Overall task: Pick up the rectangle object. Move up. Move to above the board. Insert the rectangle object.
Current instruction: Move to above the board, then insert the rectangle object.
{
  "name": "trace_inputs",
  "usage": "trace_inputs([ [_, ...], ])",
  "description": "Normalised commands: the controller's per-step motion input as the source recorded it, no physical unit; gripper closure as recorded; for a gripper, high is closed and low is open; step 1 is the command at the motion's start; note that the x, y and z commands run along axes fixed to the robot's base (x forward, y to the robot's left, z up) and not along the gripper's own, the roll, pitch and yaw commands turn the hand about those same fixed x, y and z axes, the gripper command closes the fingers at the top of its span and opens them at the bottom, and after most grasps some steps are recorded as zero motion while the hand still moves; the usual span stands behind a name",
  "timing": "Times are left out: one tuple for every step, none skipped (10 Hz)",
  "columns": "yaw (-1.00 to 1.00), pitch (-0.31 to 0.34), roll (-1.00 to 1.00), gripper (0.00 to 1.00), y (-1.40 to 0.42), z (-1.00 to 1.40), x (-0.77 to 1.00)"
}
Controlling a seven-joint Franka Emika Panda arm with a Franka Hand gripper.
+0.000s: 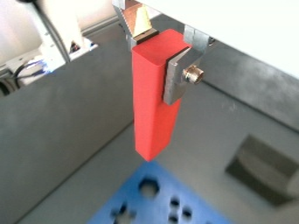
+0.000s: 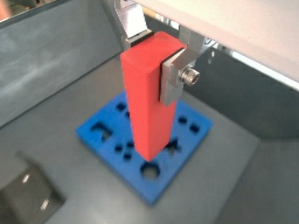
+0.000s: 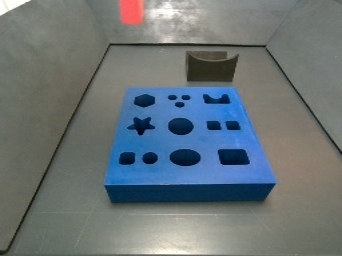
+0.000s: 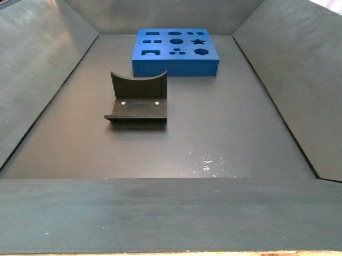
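Clearly the gripper is clamped on the rectangle object: in both wrist views a silver finger plate lies flat against one side of the red bar near its upper end, and the bar hangs straight down from there, upright. The opposite finger is partly hidden behind the bar.

Taking the board as the landmark, the bar's lower end is held above it, clear of its surface, and in a wrist view it lines up beside the hexagonal cut-out near a corner. In a side view only a small red patch of the bar shows at the upper edge, well above the board's far side; the gripper itself is out of frame in both side views.

The board lies flat on the grey floor, its dark star, circles, squares and other shapes all open. The fixture, a dark bracket on its base plate, stands on the floor near one short edge of the board, apart from it; it also shows in a side view.
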Motion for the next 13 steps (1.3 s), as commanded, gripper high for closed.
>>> trace_inputs([
  [0.01, 0.129, 0.02, 1.0, -0.77, -0.01, 0.63],
  [0.01, 0.122, 0.04, 1.0, -0.4, 0.02, 0.37],
  [0.01, 0.093, 0.06, 1.0, -0.24, 0.03, 0.22],
  [0.01, 0.07, 0.06, 1.0, -0.18, 0.03, 0.16],
  [0.0, -0.014, -0.04, 1.0, 0.0, -0.01, 0.0],
  [0.0, -0.011, 0.0, 1.0, -0.05, -0.06, 0.01],
  [0.0, -0.166, -0.01, 1.0, -0.15, -0.13, 0.08],
  [-0.01, -0.031, 0.0, 1.0, -0.24, -0.16, 0.3],
  [0.0, 0.0, 0.09, 1.0, -0.28, -0.29, 0.43],
  [0.0, 0.0, 0.17, 1.0, -0.33, -0.3, 0.51],
  [-0.04, 0.0, 0.03, 1.0, -0.21, -0.47, 0.58],
  [-0.1, 0.0, 0.06, 1.0, -0.26, -0.52, 0.63],
  [-0.07, 0.0, 0.14, 1.0, -0.33, -0.52, 0.64],
])
